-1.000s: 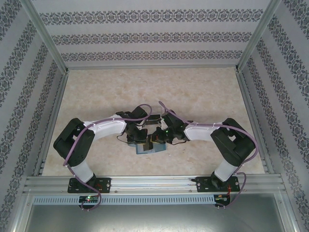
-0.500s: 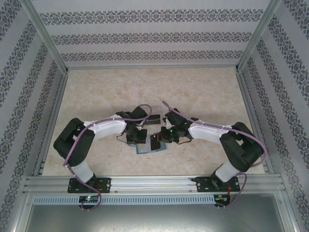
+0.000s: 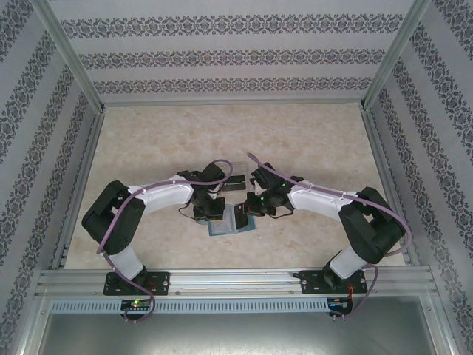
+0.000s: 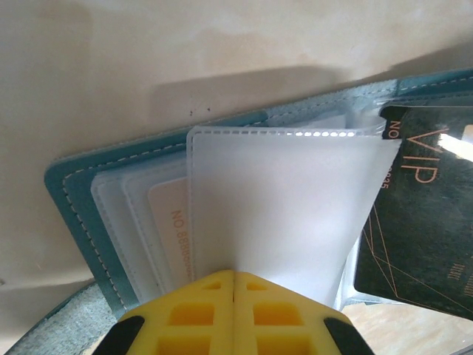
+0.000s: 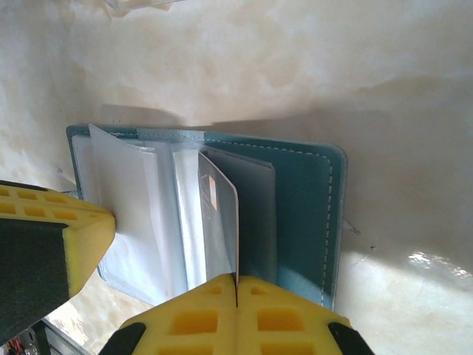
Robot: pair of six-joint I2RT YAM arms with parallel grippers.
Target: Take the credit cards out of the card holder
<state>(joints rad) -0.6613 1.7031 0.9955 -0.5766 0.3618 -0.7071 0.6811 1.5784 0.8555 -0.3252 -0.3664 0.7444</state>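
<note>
Top external: card holder [image 3: 230, 226] lies open on counter [image 3: 310, 140], near-centre, both arms over it. Left wrist: left gripper [image 4: 235, 277] pinched tight on clear sleeve [image 4: 284, 200]; dark VIP card [image 4: 421, 229] & pale card [image 4: 171, 222] sit in pockets. Right wrist: right gripper [image 5: 236, 285] pinching dark VIP card, card raised upright.

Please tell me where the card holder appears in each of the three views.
Top external: card holder lies a little below the picture's centre.
Left wrist: card holder lies open across the frame, teal edge at the left.
Right wrist: card holder lies open mid-frame, teal cover at the right.
Shared landmark: the clear sleeves standing up from it in both wrist views.
</note>
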